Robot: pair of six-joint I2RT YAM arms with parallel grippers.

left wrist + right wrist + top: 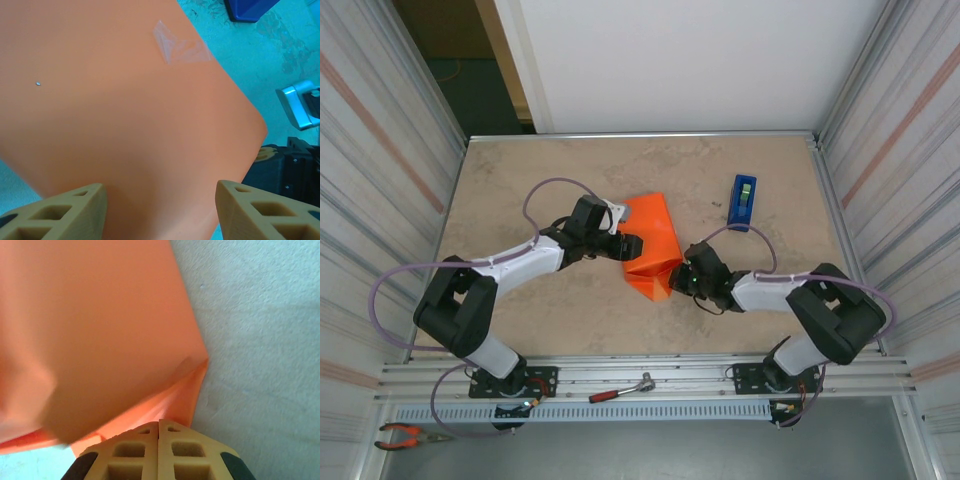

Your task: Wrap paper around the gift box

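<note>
The orange paper (653, 240) lay near the middle of the surface (540, 180), folded up into a loose, tented parcel. The gift box was hidden; I took it to be inside those folds. A strip of clear tape (180, 47) held part of one seam down on the top face.

The left fingers (70, 210) stood spread at the parcel's left end, with the paper below them. I could not tell whether they touched it. The right fingers (135, 450) were pressed together at the near right corner, their tips against the edge of a lower flap. Whether a fold was pinched between them, I could not make out.

It looked to me like the end flap was being closed. To do that well, I thought the left fingers should steady the parcel so the box could not slide inside. The right fingers should draw the flap flat and snug along its crease, not drag it. Pulling too hard risked lifting the taped seam or tearing the corner. The blue tape dispenser (742, 200) stood apart, behind and to the right, handy once the fold sat tight.
</note>
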